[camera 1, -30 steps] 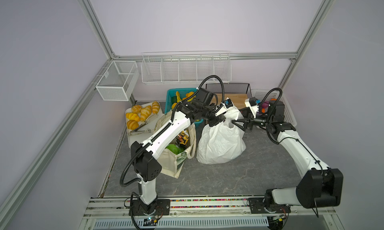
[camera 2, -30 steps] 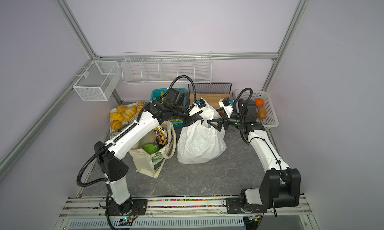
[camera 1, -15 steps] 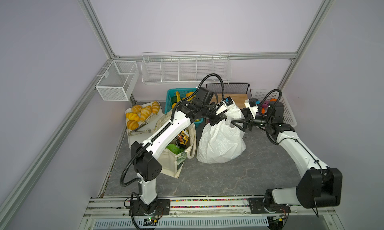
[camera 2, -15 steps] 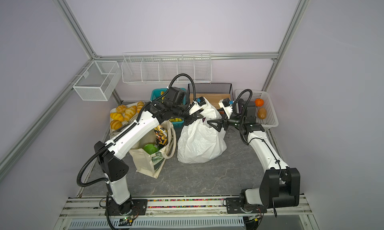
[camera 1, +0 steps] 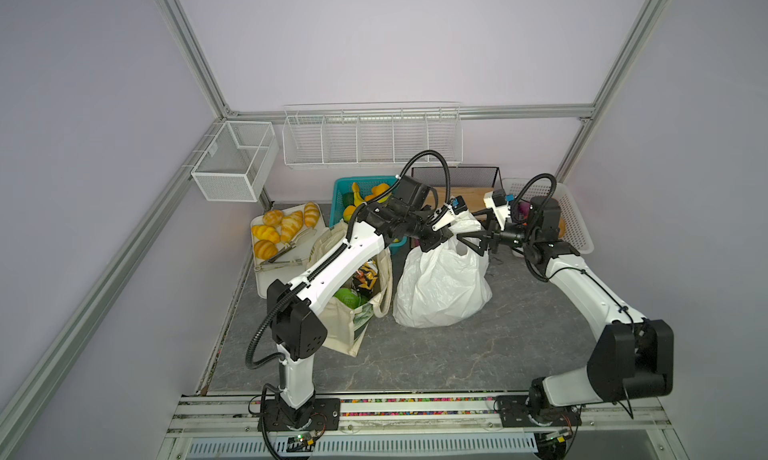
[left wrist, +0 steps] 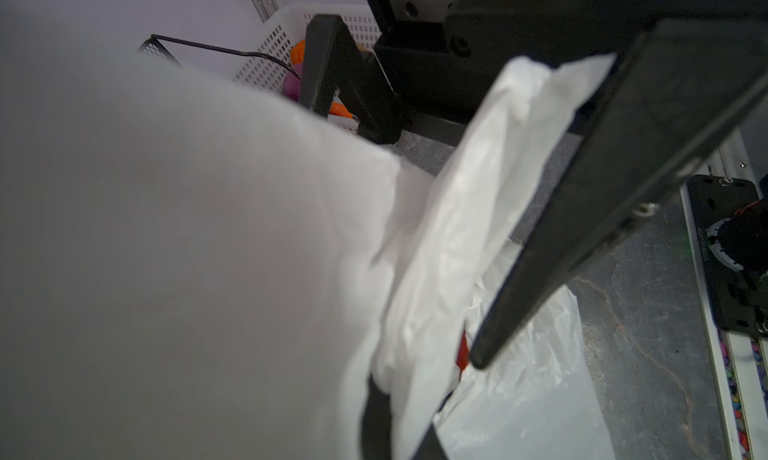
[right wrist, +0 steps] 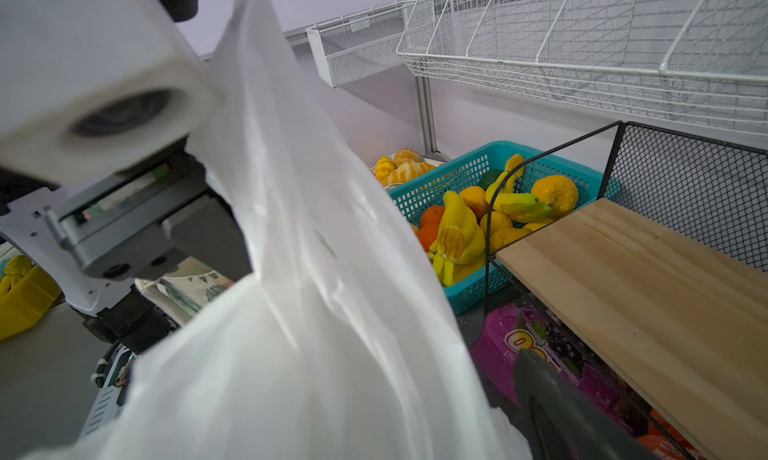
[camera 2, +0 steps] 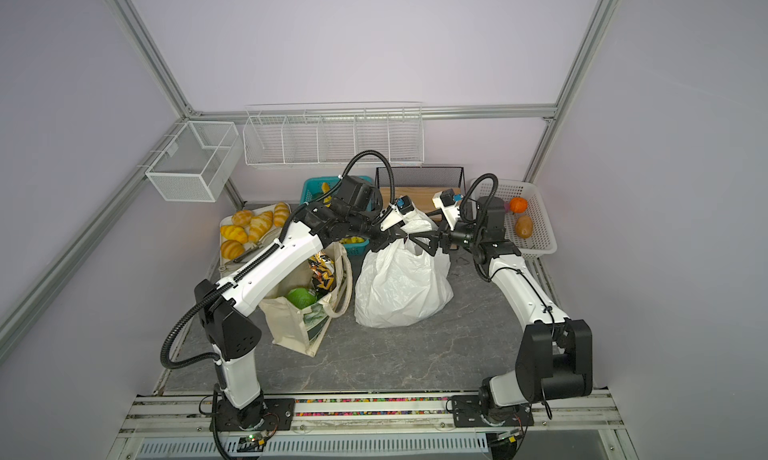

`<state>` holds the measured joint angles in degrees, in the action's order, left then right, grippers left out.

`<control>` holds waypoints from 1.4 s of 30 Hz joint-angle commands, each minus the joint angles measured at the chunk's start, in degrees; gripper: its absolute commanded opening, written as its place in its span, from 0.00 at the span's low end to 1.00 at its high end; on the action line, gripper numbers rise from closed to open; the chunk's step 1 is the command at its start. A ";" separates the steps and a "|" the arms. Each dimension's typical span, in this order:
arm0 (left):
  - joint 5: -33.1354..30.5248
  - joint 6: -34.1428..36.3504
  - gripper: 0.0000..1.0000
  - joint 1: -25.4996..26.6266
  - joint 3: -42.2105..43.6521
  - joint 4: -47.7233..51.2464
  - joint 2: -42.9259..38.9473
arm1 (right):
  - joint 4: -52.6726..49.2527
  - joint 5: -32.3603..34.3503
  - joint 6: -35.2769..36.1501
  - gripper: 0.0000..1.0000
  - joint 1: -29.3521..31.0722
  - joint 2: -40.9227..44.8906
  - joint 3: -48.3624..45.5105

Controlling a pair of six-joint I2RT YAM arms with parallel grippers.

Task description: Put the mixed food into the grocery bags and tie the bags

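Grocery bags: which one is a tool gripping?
The white plastic carrier bag: the left tool is shut on its gathered top. The cream canvas tote beside it stands ungripped.

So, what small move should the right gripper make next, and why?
Probably close the right gripper on the near handle of the plastic bag. Its jaws stand open at that handle, while the left gripper is shut on the other one; tying seems to need both held.
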<state>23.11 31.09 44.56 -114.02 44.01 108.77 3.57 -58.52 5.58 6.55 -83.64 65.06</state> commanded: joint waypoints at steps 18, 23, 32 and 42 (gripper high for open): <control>-1.99 1.40 0.00 0.27 -1.43 -0.50 1.83 | 0.73 -1.79 -0.28 0.70 0.99 -2.47 3.23; -1.88 1.11 0.00 0.27 -1.26 -0.82 1.85 | 0.28 -1.86 -0.10 0.64 0.94 -2.59 3.28; -1.57 -0.53 0.08 0.05 1.48 -3.26 -0.85 | -1.99 -0.48 1.45 0.26 0.79 -1.99 3.02; 6.77 -21.19 0.58 -5.14 19.43 -25.50 -14.07 | -0.28 3.53 -0.30 0.06 1.28 4.00 -2.24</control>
<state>26.13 19.11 40.77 -96.73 29.21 98.56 2.15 -56.03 5.37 7.33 -82.76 64.55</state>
